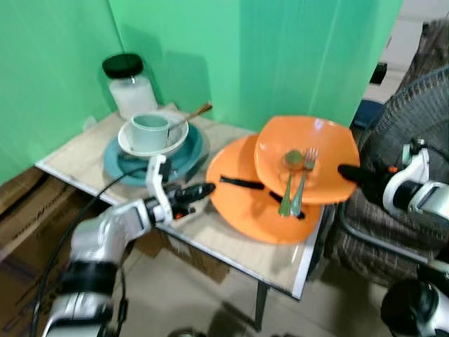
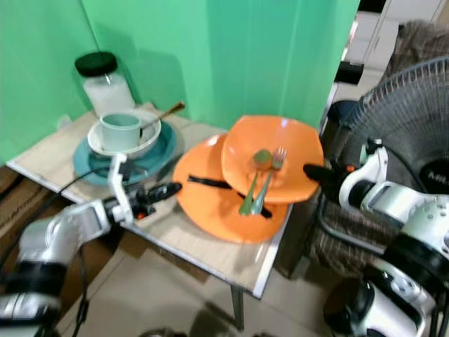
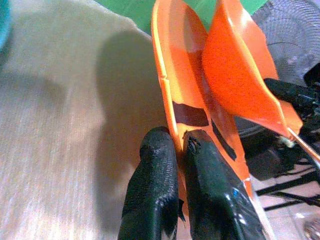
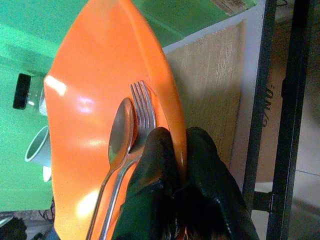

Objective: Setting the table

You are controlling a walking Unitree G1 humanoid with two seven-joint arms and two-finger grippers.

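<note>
Plate (image 1: 309, 158) w/ spoon (image 1: 290, 175) & fork (image 1: 304, 179) pinched at rim by right gripper (image 1: 349, 171), raised over 2nd plate (image 1: 245, 203); left gripper (image 1: 200, 190) nearly closed, holding 2nd plate's rim.

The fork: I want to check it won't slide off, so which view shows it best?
Right wrist view: the fork lies large and sharp beside the spoon on the plate. Both eye views show it small; the left wrist view only the plate's edge.

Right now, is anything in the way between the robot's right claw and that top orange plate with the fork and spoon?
Nothing visible: the right claw already pinches the rim of the upper orange plate, which carries the fork and spoon.
</note>
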